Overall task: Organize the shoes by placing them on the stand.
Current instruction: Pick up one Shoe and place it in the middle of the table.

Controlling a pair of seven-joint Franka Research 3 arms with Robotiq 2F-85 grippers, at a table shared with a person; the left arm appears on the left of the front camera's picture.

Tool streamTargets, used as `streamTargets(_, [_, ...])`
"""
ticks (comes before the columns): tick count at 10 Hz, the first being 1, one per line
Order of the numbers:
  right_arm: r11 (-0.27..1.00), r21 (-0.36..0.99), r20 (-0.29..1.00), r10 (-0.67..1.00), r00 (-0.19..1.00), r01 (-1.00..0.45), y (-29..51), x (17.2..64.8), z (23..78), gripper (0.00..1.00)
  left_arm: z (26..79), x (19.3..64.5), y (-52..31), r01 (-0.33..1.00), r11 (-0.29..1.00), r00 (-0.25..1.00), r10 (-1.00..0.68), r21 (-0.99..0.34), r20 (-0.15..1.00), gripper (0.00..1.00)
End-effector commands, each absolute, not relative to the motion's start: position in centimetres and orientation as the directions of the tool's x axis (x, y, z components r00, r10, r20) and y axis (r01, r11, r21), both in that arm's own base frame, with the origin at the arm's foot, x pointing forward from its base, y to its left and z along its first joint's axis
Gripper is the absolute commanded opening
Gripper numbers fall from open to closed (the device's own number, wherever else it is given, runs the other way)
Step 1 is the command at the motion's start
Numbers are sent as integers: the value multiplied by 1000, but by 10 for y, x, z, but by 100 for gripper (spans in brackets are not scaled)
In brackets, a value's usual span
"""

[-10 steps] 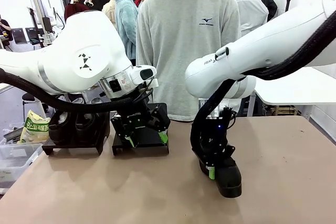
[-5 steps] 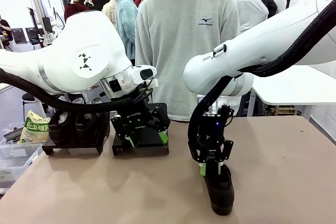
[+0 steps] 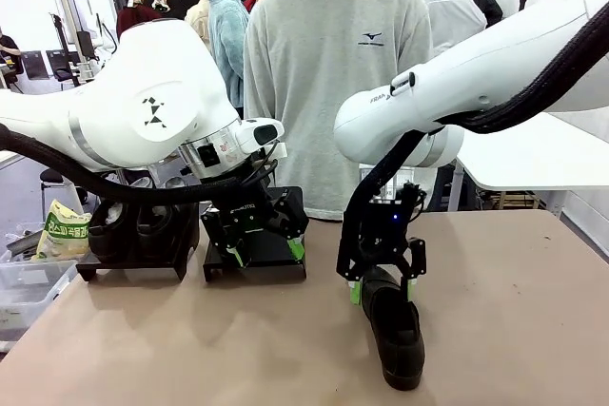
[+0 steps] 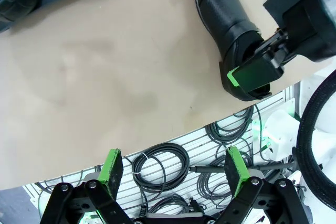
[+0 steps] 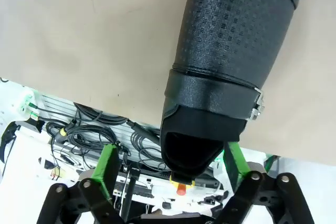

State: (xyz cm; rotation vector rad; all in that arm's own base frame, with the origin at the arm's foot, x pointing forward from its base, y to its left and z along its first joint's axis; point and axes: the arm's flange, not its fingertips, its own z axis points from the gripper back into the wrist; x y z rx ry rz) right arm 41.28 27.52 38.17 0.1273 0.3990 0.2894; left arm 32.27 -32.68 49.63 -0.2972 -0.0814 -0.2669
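- At the desk's left edge we note a yellow-green packet (image 3: pixel 63 230) over a clear bin (image 3: pixel 29 292); both lie outside the working area and obstruct nothing.
- Beside them, toward the far left of the desk (image 3: pixel 190 349), stands a black stand (image 3: pixel 133 252) with dark shoes (image 3: pixel 124 225) seated in it. We judge these placed, though how many we cannot tell, as the left arm covers part of them.
- A second black stand (image 3: pixel 255 256) sits just right of the first. The left gripper (image 3: pixel 264 246) hangs in front of it with fingers spread wide and nothing between them; in its wrist view the left gripper's green pads (image 4: pixel 112 163) stand well apart over the desk's edge. This arm blocks the approach to that stand.
- Near the desk's middle, toward the near edge, a black shoe (image 3: pixel 395 330) lies flat, toe away from the robot. The right gripper (image 3: pixel 383 282) stands over its heel end with fingers wide, one on each side of the heel, and we cannot tell whether the pads touch it. In the right wrist view the shoe's opening (image 5: pixel 191 153) sits between the spread fingers (image 5: pixel 107 163). We judge the shoe rests on the desk, not yet on a stand.
- A person (image 3: pixel 333 73) stands behind the far edge.
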Motion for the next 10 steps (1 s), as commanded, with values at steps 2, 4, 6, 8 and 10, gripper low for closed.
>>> streamTargets(2, [939, 215, -315, 325, 891, -267, 268, 408, 388, 100, 498, 323, -325, 272, 919, 962, -251, -287, 108, 100])
streamTargets(4, [949, 180, -340, 306, 889, -258, 273, 412, 392, 100, 498, 323, -325, 272, 919, 962, -251, -287, 108, 100])
streamTargets(6, [949, 180, -340, 306, 889, -258, 273, 412, 392, 100, 498, 323, -325, 272, 919, 962, -251, -287, 108, 100])
streamTargets(8, [949, 180, -340, 306, 889, -258, 273, 412, 392, 100, 498, 323, -325, 272, 919, 962, -251, -287, 108, 100])
streamTargets(10, [949, 180, -340, 306, 889, -258, 273, 412, 392, 100, 498, 323, -325, 272, 919, 962, -251, -287, 108, 100])
